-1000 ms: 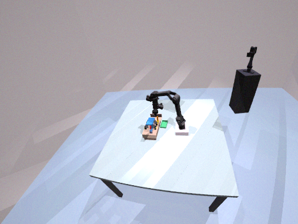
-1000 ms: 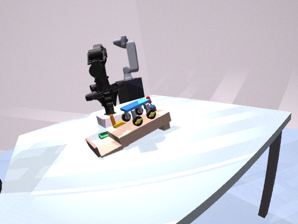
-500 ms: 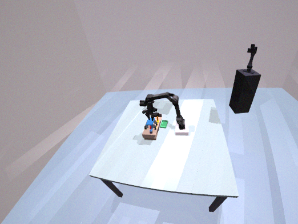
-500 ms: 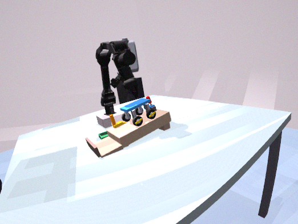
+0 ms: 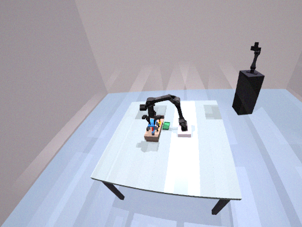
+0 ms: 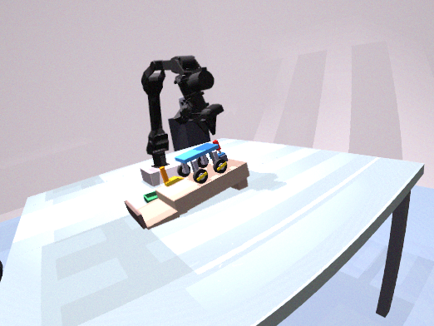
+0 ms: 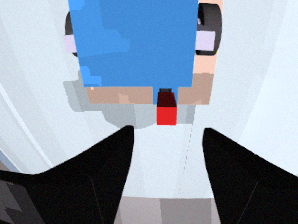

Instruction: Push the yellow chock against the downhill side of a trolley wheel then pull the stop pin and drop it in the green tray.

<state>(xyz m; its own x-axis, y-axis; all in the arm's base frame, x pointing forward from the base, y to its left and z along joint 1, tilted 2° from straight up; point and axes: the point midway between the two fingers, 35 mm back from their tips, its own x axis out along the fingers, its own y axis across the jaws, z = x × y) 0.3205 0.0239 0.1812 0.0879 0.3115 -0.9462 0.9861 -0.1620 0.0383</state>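
Exterior: tray beside ramp.

The trolley's deck is running out of the wrist picture's upper edge, hiding its downhill end. The black arm is obscuring part of the trolley from above. The orange-handled chock is appearing too small overhead to tell whether it is touching a wheel.

Matte-black jointed arm, cylindrical housing, tapered black jaws (blunt-tipped).
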